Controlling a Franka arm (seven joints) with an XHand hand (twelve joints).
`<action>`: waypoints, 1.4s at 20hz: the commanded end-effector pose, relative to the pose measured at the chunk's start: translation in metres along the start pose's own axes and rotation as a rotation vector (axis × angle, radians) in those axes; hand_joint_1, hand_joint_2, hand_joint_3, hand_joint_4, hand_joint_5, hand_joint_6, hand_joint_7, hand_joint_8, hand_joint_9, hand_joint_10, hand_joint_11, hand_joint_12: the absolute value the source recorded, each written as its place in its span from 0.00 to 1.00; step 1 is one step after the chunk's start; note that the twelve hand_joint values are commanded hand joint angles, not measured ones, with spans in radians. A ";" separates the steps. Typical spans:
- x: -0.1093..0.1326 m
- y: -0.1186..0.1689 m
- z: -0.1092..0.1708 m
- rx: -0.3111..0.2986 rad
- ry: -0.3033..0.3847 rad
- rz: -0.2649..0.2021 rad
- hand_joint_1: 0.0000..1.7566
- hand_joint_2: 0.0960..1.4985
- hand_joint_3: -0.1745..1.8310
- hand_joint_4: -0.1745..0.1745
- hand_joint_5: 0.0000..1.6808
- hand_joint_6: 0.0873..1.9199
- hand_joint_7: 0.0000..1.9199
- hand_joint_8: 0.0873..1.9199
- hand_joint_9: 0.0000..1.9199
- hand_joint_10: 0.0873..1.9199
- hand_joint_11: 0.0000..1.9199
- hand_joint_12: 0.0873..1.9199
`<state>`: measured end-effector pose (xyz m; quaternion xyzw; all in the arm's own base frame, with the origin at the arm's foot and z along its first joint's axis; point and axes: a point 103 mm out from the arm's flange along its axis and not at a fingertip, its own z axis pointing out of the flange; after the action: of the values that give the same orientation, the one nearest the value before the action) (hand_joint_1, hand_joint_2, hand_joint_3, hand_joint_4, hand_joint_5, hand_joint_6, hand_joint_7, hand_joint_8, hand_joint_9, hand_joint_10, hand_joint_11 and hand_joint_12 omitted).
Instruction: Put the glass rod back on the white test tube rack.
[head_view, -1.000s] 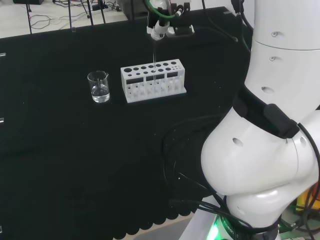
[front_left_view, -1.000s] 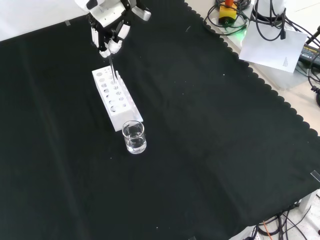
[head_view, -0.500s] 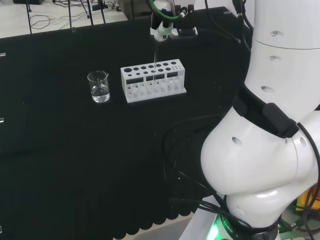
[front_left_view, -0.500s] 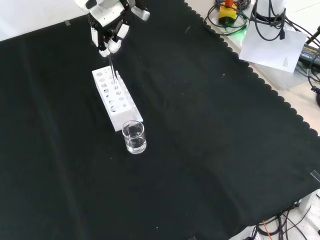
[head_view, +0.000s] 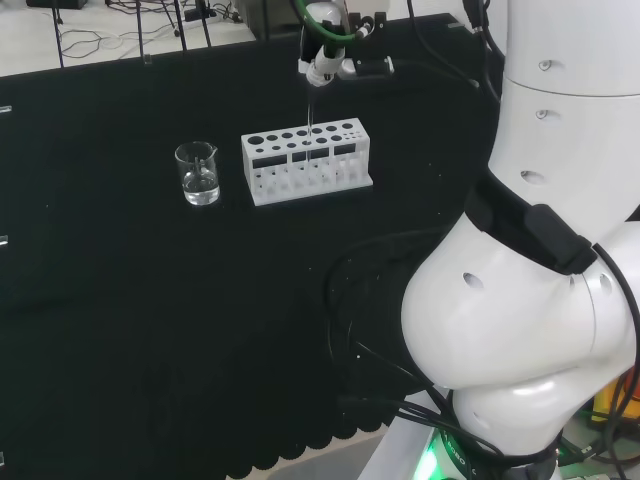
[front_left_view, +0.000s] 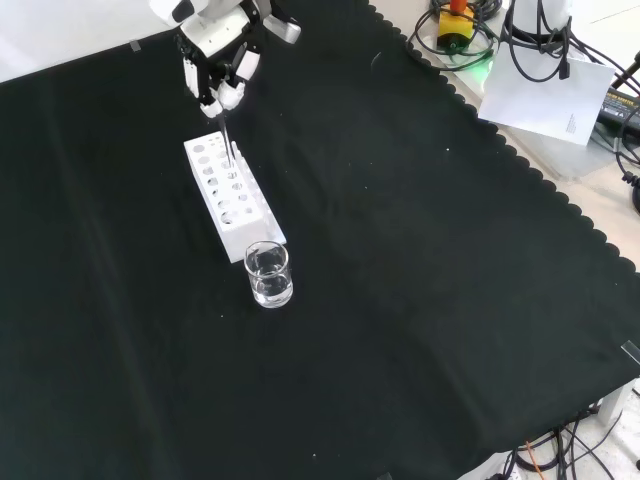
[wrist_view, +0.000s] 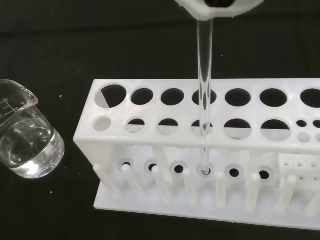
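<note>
The white test tube rack (head_view: 262, 150) lies on the black cloth, with a beaker of water (head_view: 198, 174) to its left in the head view. The clear glass rod (wrist_view: 204, 90) stands upright through a hole in the rack's front row, its lower end down at the rack's (wrist_view: 150, 144) base plate. The hand (head_view: 321, 62) hovers just above the rack and pinches the rod's (head_view: 311, 115) top end. In the front view the hand (front_left_view: 221, 74) is over the far end of the rack (front_left_view: 254, 240), with the rod (front_left_view: 227, 135) hanging below it.
The beaker (front_left_view: 269, 274) stands close to the rack's near end in the front view, and shows beside the rack as the beaker (wrist_view: 26, 145) in the wrist view. Cables and a sheet of paper (front_left_view: 548, 90) lie beyond the cloth's scalloped edge.
The hand has shifted very slightly above the rack while still holding the rod. The rod stays in the same hole, and the rack and beaker have not moved.
</note>
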<state>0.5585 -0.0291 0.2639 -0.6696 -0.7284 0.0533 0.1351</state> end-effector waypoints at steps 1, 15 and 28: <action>0.004 0.000 0.002 0.024 0.004 0.005 0.76 0.71 0.00 0.00 0.64 0.31 0.66 0.39 0.90 0.36 0.92 0.30; 0.004 -0.003 -0.001 0.040 -0.054 0.030 0.86 0.59 0.00 0.00 0.24 0.52 0.37 0.49 0.92 0.39 0.96 0.34; -0.016 -0.007 -0.020 0.008 -0.016 0.074 0.86 0.59 0.00 0.00 0.24 0.50 0.36 0.47 0.92 0.40 0.96 0.35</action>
<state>0.5581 -0.0405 0.2780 -0.6894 -0.7085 0.0740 0.1314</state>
